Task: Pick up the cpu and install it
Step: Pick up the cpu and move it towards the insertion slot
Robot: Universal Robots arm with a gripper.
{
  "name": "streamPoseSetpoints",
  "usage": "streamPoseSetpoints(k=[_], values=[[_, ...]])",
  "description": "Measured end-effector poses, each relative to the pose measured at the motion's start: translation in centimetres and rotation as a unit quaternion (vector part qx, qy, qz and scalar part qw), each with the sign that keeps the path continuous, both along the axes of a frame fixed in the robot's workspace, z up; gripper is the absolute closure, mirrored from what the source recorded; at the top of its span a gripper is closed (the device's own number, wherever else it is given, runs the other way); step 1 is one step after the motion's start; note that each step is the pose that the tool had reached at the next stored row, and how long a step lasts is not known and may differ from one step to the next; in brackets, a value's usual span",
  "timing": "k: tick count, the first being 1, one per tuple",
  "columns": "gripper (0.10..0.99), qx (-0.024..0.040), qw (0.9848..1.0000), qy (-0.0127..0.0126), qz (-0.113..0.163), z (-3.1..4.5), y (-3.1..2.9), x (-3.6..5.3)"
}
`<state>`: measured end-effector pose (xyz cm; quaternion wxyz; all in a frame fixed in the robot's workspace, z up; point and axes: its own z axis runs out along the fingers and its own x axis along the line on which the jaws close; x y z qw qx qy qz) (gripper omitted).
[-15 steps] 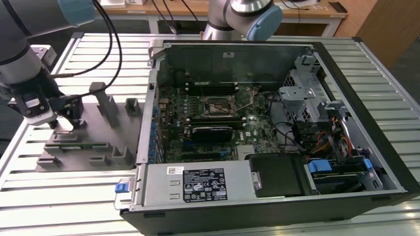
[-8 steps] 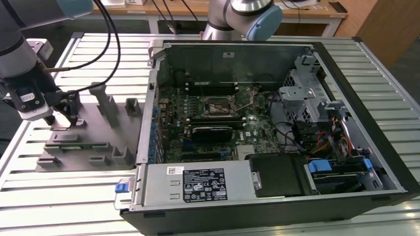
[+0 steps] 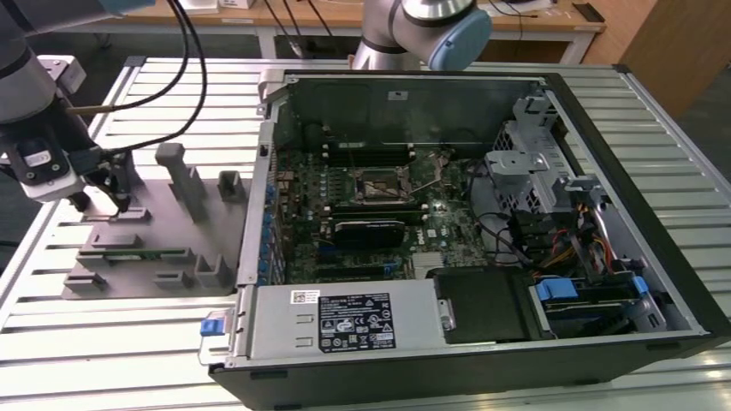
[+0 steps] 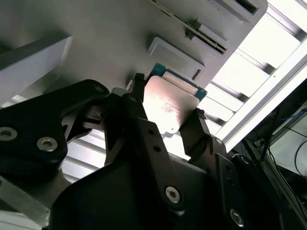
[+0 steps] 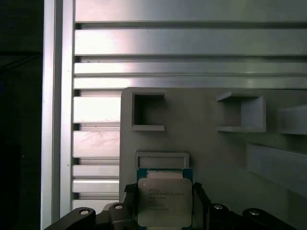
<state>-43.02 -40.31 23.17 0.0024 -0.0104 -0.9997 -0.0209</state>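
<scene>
Fingers [image 4: 191, 130] of mine are holding wide on the cpu [image 4: 168, 103], one black tip pressing on each of two opposite edges, and in both wrist views the silver lid is sitting square between them. I am holding it over the grey tray [image 3: 171, 235], right at a shallow pocket [image 5: 162, 159], and I cannot tell whether it is already clear of the tray or only just resting there. In the exterior view my gripper [image 3: 101, 204] is hanging at the exterior view's left, over that tray on the slatted table [image 3: 171, 86], well apart from the open case [image 3: 639, 171] and the socket [image 3: 377, 187] at its middle. I am judging the chip to be light and stiff, so weight is not troubling me; the smooth metal lid and thin edges are offering little for my tips to bite on, so it may slip or tilt if I am squeezing unevenly. The underside is probably delicate, so I am treating the green rim as the only safe place to take hold.
</scene>
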Motion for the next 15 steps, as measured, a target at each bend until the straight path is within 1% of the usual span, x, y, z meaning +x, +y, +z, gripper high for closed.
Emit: streamPoseSetpoints(k=[15], values=[[0.541,0.0,1.0,-0.0006,0.0,4.06,0.0,0.0]])
